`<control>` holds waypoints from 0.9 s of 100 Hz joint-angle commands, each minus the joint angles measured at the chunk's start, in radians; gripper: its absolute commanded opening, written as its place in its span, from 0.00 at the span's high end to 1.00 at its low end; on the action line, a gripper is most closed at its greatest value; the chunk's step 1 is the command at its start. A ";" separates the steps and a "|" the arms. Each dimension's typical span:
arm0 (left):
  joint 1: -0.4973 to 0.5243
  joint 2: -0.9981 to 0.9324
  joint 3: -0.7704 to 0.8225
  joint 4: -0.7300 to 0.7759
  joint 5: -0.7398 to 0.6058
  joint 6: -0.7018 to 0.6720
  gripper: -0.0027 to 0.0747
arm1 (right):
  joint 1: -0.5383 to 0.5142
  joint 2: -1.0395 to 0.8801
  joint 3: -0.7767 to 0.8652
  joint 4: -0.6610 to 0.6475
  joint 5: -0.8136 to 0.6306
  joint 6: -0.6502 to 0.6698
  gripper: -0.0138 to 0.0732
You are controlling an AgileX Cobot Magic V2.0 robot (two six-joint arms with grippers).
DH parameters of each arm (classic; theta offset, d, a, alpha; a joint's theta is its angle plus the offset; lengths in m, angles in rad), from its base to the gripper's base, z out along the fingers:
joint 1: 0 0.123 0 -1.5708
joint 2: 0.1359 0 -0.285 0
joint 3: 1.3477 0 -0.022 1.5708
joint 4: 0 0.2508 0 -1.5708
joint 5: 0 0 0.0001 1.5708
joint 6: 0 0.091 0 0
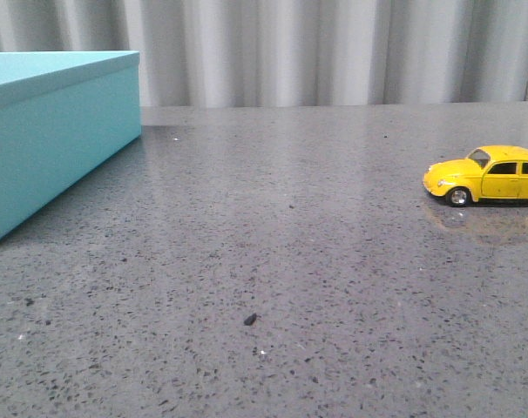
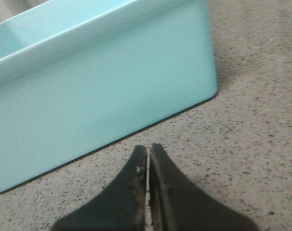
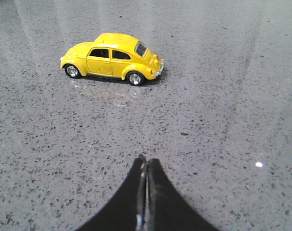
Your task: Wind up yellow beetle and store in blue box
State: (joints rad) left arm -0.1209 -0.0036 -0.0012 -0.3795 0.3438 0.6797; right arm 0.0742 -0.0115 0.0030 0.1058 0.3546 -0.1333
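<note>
Both grippers are seen pinched together and empty: the left gripper (image 2: 147, 166) near the box (image 2: 98, 91), the right gripper (image 3: 146, 178) short of the beetle (image 3: 112, 58). Farther on, beetle and box are set well apart on the bench (image 1: 281, 261).

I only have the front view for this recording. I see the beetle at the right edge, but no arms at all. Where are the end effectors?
Observer: The right end effector is shut and empty, pointed toward the yellow beetle, clearly apart from it.
Operator: And the left one?
Observer: The left end effector is also shut, facing a side wall of the blue box.
Operator: Is the beetle whole? Mine cuts off its rear.
Observer: Yes, the right wrist view shows the whole car upright on its wheels.
</note>
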 commanded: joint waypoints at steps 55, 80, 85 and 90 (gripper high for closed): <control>0.043 -0.034 0.026 -0.013 -0.054 -0.008 0.99 | -0.007 -0.020 0.031 0.000 -0.035 -0.010 0.90; 0.043 -0.034 0.026 -0.013 -0.054 -0.008 0.99 | -0.007 -0.020 0.031 0.000 -0.035 -0.010 0.90; 0.043 -0.034 0.026 -0.013 -0.054 -0.008 0.99 | -0.007 -0.020 0.031 0.000 -0.035 -0.010 0.90; 0.043 -0.034 0.026 -0.013 -0.054 -0.008 0.99 | -0.007 -0.020 0.031 0.000 -0.035 -0.010 0.90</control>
State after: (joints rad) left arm -0.0790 -0.0036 -0.0012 -0.3795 0.3438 0.6797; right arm 0.0742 -0.0115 0.0030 0.1058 0.3501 -0.1333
